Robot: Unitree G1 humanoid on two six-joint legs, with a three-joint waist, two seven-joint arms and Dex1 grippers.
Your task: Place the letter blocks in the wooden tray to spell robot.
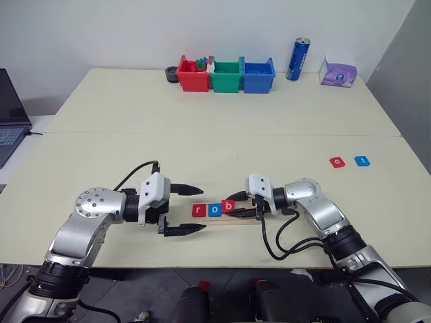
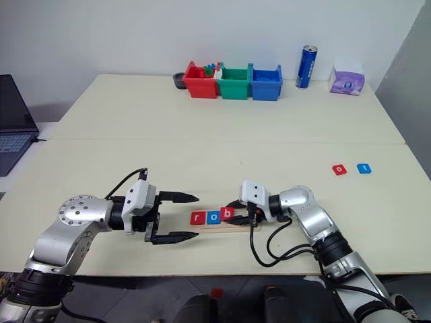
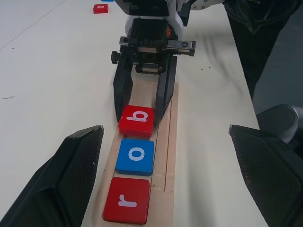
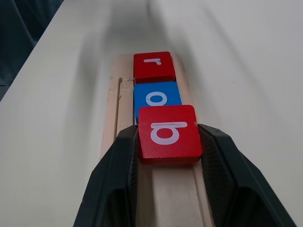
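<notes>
Pale wood forms the long narrow tray (image 1: 225, 214) lying near the front edge of the cream table (image 1: 202, 114), and two letter blocks are sitting in its groove: a red "r" (image 3: 127, 200) and a blue "o" (image 3: 136, 156), with a red "b" (image 4: 168, 133) held just above it. The right gripper (image 3: 141, 116) is pinching the "b" block between its two black fingers, right against the "o". The right wrist view is showing this grip close up, with the tile's near edge looking slightly raised off the wood. The left wrist view is showing the same grip from the opposite end of the tray. The left gripper (image 1: 195, 209) is hovering just off the tray's "r" end, fingers spread wide and holding nothing.

The head views are showing more of the table. A red "o" block (image 1: 337, 161) and a blue "t" block (image 1: 362, 161) are lying side by side towards the right edge. Along the back edge, red (image 1: 193, 75), green (image 1: 226, 75) and blue (image 1: 258, 75) bins are standing in a row; small toy bricks are peeking out of the red one, while the others' contents cannot be made out. A blue can (image 1: 297, 59) and a purple tissue pack (image 1: 338, 72) are standing near the back right corner, their print unreadable. A laptop (image 1: 10, 111) is sitting off the left edge.
</notes>
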